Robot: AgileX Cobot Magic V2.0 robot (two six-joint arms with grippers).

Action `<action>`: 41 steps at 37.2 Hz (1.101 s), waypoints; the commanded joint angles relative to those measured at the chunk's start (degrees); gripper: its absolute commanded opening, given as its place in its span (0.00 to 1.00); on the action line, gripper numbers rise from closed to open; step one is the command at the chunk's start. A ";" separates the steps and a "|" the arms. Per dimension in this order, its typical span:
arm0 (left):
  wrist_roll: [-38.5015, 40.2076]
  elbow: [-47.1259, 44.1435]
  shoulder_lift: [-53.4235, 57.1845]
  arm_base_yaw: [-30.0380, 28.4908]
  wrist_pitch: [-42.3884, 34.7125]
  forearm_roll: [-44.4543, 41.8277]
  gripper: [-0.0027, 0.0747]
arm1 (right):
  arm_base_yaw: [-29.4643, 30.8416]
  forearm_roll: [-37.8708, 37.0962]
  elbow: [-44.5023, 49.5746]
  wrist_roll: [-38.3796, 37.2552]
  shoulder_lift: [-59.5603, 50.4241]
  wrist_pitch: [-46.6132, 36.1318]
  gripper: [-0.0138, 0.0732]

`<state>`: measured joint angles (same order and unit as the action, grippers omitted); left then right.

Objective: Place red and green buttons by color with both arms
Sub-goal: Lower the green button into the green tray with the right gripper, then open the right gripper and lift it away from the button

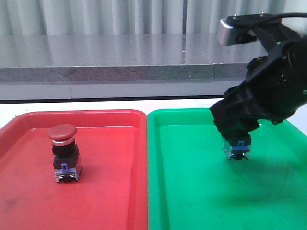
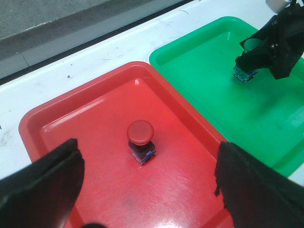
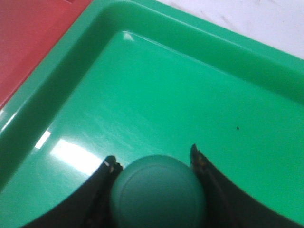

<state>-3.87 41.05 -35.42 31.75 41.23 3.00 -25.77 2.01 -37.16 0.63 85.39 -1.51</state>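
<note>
- On the left side of the white surface (image 1: 96,103) we see a red tray (image 1: 110,191), and the red button (image 1: 64,152) stands upright in it, cap on top and blue-clear base resting on the tray floor, free of any contact.
- Our left hand (image 2: 147,190) hangs above the near edge of that tray with its two black fingers (image 2: 42,183) spread wide; the red button lies beyond the gap between them, well apart from both.
- Just beside the red tray, edges nearly touching, sits the green tray (image 1: 192,191).
- Over the green tray, our right hand (image 1: 237,127) is pinching the green button (image 3: 159,192): the wrist view shows its round green cap wedged between the two finger tips.
- From the front only the button's blue-clear base shows below the black fingers (image 1: 229,115); we cannot tell whether it rests on the tray floor or hangs just above it.
- A silver-grey block (image 1: 229,32) tops the right arm's wrist.
</note>
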 commanded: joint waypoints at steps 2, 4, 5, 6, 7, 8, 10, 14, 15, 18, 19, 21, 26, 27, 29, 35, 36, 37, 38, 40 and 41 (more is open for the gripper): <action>0.37 1.58 -0.06 0.06 -3.96 0.55 0.75 | -0.05 -0.47 -1.23 0.63 0.69 -5.97 0.49; 0.37 1.58 -0.06 0.06 -3.96 0.55 0.75 | -0.05 -0.47 -1.23 0.63 1.50 -6.35 0.49; 0.37 1.58 -0.06 0.06 -3.96 0.55 0.75 | -0.05 -0.47 -1.23 0.63 1.98 -6.44 0.49; 0.37 1.58 -0.06 0.06 -3.96 0.55 0.75 | -0.05 -0.47 -1.23 0.63 2.40 -6.44 0.49; 0.37 1.58 -0.06 0.06 -3.96 0.55 0.75 | -0.05 -0.47 -1.23 0.63 2.83 -6.37 0.49; 0.37 1.58 -0.06 0.06 -3.96 0.55 0.75 | -0.05 -0.47 -1.23 0.63 3.19 -6.33 0.49; 0.37 1.58 -0.06 0.06 -3.96 0.55 0.75 | -0.05 -0.47 -1.23 0.63 3.64 -6.26 0.50; 0.37 1.58 -0.06 0.06 -3.96 0.55 0.75 | -0.05 -0.47 -1.23 0.58 3.71 -6.28 0.62; 0.37 1.58 -0.06 0.06 -3.96 0.55 0.75 | -0.05 -0.47 -1.23 0.58 3.71 -6.28 0.66; 0.37 1.58 -0.06 0.06 -3.96 0.55 0.75 | -0.05 -0.47 -1.23 0.58 3.71 -6.33 0.78; 0.37 1.58 -0.06 0.06 -3.96 0.55 0.75 | -0.05 -0.47 -1.28 0.58 3.66 -6.23 0.81; 0.37 1.58 -0.06 0.06 -3.96 0.55 0.75 | -0.05 -0.41 -1.40 0.58 3.41 -6.08 0.87; 0.37 1.58 -0.06 0.06 -3.96 0.55 0.75 | -0.05 -0.41 -1.47 0.54 -0.28 -3.52 0.89; 0.37 1.58 -0.06 0.06 -3.96 0.55 0.75 | -0.05 -0.41 -1.47 0.54 -1.55 -2.96 0.89; 0.37 1.58 -0.06 0.06 -3.96 0.55 0.75 | -0.05 -0.41 -1.47 0.54 -4.99 -1.59 0.89; 0.37 1.58 -0.06 0.06 -3.96 0.55 0.75 | -0.05 -0.41 -1.47 0.54 -16.52 4.66 0.89; 0.37 1.58 -0.06 0.06 -3.96 0.55 0.75 | -0.05 -0.41 -1.47 0.54 -18.99 6.15 0.89; 0.37 1.58 -0.06 0.06 -3.96 0.55 0.75 | -0.05 -0.47 -1.53 0.54 -21.56 8.27 0.89; 0.37 1.58 -0.06 0.06 -3.96 0.55 0.75 | -0.05 -0.47 -1.58 0.54 -24.09 10.72 0.89; 0.37 1.58 -0.06 0.06 -3.96 0.55 0.75 | -0.05 -0.47 -1.64 0.60 -28.69 15.59 0.89; 0.37 1.58 -0.06 0.06 -3.96 0.55 0.75 | -0.05 -0.47 -1.64 0.60 -31.73 17.97 0.89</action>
<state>-3.87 41.05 -35.42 31.75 41.23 3.00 -25.77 2.01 -37.16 0.63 60.14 13.82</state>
